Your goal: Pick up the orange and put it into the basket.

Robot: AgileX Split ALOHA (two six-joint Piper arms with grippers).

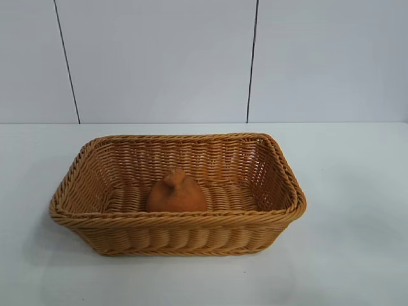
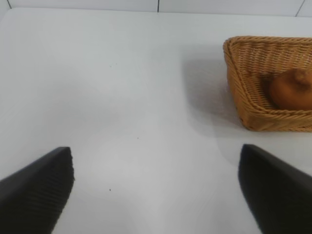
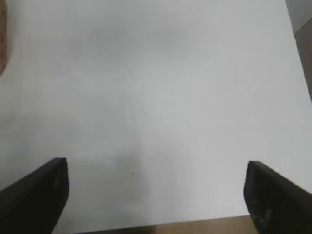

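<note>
The orange (image 1: 176,192), dull orange-brown with a knobby bump on top, rests on the floor of the tan wicker basket (image 1: 280,172) at the middle of the white table. The left wrist view also catches the basket (image 2: 243,92) with the orange (image 2: 291,89) inside it, well away from my left gripper (image 2: 157,163). That gripper is open over bare table with nothing between its fingers. My right gripper (image 3: 157,173) is open too, over bare table near the table's edge, holding nothing. Neither arm shows in the exterior view.
A white panelled wall (image 1: 159,57) rises behind the table. In the right wrist view the table's edge (image 3: 204,224) shows with brown floor beyond it, and a sliver of the basket (image 3: 2,44) sits at the picture's border.
</note>
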